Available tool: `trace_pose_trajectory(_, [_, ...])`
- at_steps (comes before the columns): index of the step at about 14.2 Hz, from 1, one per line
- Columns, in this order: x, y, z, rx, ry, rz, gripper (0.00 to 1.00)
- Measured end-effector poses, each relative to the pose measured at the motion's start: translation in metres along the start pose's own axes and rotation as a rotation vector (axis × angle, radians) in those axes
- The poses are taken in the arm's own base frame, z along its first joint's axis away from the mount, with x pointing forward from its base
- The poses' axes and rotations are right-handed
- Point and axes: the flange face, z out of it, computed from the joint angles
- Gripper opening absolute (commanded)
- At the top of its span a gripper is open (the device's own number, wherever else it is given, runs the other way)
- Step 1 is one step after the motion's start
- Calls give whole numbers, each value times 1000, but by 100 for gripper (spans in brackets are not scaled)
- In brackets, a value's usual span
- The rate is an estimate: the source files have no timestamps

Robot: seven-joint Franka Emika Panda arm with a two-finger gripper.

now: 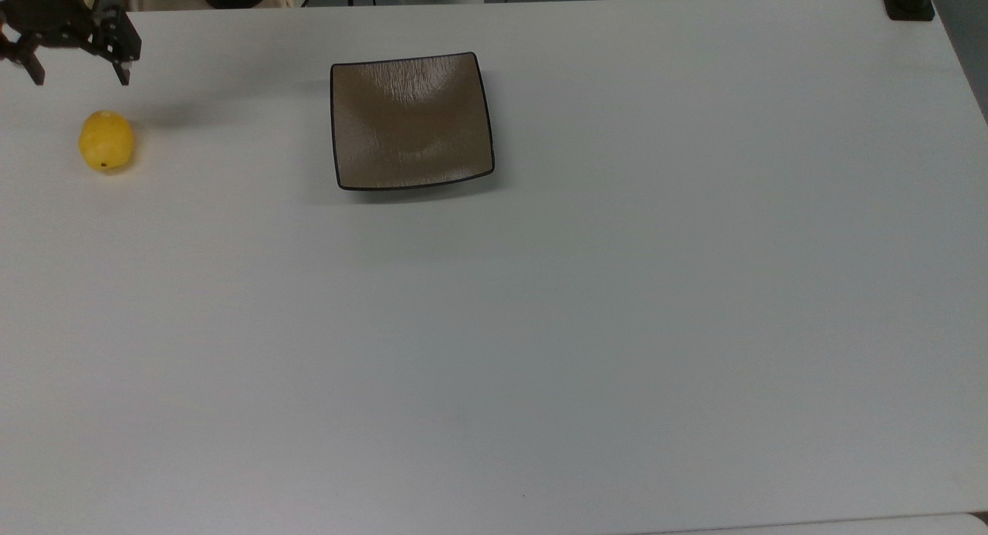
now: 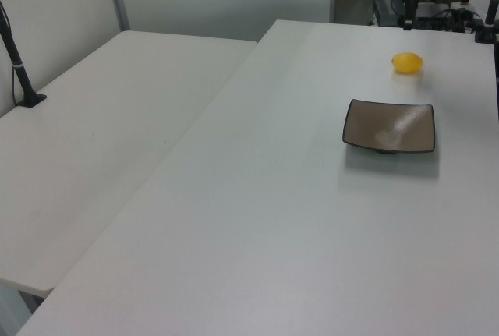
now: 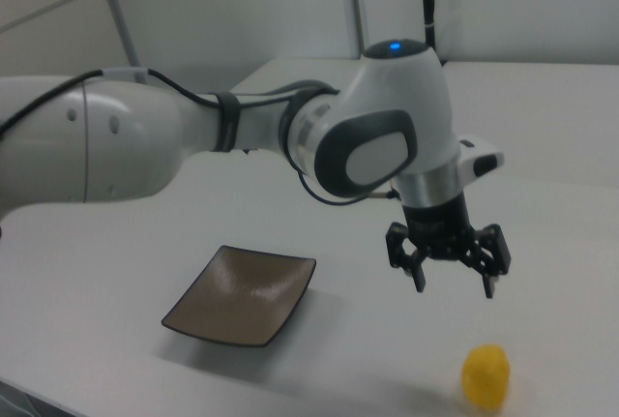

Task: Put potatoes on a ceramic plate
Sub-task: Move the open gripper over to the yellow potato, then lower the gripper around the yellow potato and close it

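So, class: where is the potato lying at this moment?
In the top view the potato lies on the white table at far left, well apart from the ceramic plate to its right, just below the open end effector.

On the bench point(image 1: 617, 326), the potato lies well apart from the ceramic plate point(image 1: 411, 121), toward the top view's left, with the pincer point(image 1: 77, 76) hovering above it, fingers spread
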Motion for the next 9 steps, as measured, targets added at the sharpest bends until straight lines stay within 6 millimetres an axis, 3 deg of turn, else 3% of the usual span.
trace_pose_trajectory(5, [0,0,63,-24,14,-3,100])
trace_pose_trajectory(9, [-7,4,91,-41,8,-5,100])
